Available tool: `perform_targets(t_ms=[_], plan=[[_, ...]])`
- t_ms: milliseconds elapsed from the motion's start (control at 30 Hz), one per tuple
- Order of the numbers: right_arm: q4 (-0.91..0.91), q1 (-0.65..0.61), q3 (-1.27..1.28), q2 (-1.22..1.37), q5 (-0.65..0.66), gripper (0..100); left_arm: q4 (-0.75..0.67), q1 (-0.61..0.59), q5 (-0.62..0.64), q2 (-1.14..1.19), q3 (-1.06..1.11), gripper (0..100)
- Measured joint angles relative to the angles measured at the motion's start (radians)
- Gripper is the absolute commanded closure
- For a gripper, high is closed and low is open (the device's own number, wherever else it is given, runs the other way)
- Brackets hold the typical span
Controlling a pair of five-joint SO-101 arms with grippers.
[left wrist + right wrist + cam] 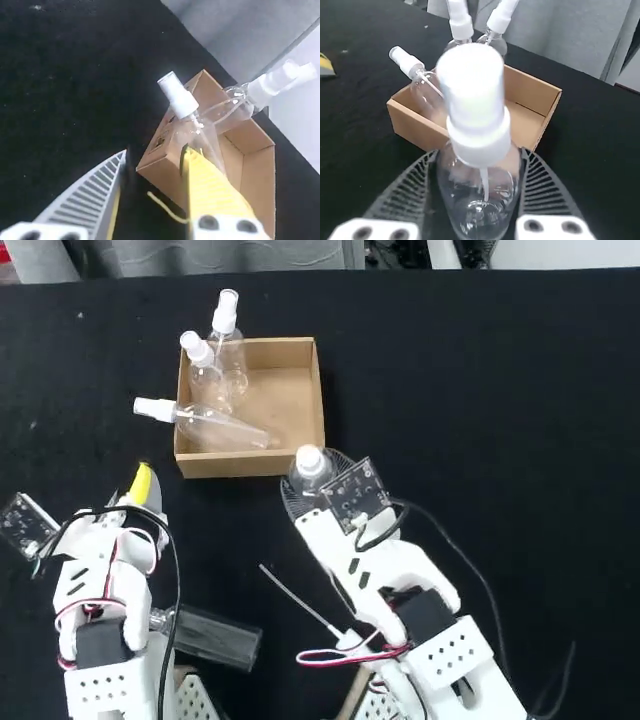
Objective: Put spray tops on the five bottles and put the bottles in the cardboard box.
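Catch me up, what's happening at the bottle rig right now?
The right claw is shut on a bottle with its spray top on, upright just outside the cardboard box, at the corner nearest the arms. Three capped bottles are in the box, one of them lying flat. The left claw is open and empty, near the box's other front corner.

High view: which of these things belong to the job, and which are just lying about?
Job: brown cardboard box; three clear plastic spray-topped bottles inside it; fourth clear bottle, topped, in the right pincer; loose white spray top with thin tube; fifth clear bottle, without its top, by the left arm.
Lying about: nothing that I can make out.
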Motion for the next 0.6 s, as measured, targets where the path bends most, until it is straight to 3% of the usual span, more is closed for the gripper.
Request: perform_targets(t_ms=[300,600], plan=[[0.000,0.029,-0.040,0.000,0.000,88.6,0.000,0.000,0.000,0.000,0.054,84],[0.100,0.049,-0.241,0.002,0.000,88.6,0.000,0.000,-0.098,0.000,0.087,84]])
